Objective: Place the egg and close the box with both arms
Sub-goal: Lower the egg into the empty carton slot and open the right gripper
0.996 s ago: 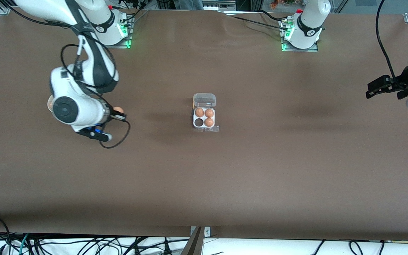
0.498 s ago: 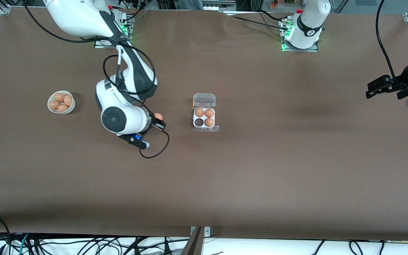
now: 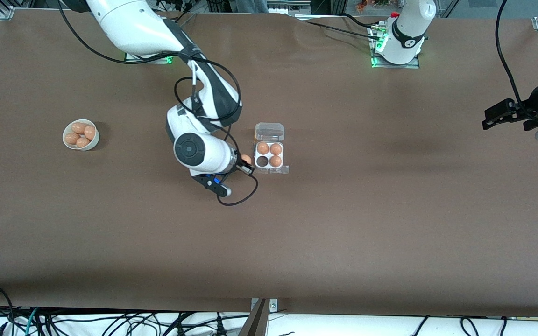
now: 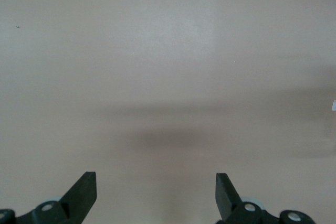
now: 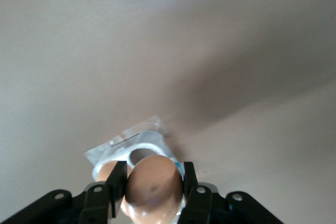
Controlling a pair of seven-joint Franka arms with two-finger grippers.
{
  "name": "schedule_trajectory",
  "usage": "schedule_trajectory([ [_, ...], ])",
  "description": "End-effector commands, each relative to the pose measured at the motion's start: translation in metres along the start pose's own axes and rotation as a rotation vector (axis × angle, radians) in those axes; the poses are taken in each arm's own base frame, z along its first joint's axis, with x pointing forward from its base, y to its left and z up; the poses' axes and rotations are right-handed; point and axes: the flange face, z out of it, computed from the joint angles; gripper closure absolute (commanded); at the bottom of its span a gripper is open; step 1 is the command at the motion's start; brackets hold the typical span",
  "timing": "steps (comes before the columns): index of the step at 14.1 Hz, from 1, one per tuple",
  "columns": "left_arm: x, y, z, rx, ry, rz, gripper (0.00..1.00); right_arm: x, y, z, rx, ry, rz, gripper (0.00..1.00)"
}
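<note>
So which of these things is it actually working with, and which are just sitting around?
In use:
- the egg, gripped by the right gripper
- the box, lid open, one cell empty
- the left gripper, open, waiting

Lying about:
- white bowl of spare eggs
- the table

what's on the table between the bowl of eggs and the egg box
In the front view, only the right arm: its gripper holds an egg beside the box. Toward the bowl, the table is bare.
</note>
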Motion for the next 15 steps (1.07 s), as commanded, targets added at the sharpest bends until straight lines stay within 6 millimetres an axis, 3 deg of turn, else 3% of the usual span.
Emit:
schedule_trajectory([
  [1, 0.001, 0.002, -0.004, 0.009, -0.006, 0.008, 0.00, -0.015, -0.017, 0.013, 0.030, 0.001, 0.031, 0.58],
  [7, 0.001, 0.002, -0.003, 0.009, -0.009, 0.009, 0.00, -0.040, -0.029, 0.041, 0.035, 0.010, 0.052, 0.58],
  [15, 0.000, 0.005, -0.004, 0.010, -0.009, 0.009, 0.00, -0.040, -0.027, 0.057, 0.014, 0.001, 0.049, 0.57],
])
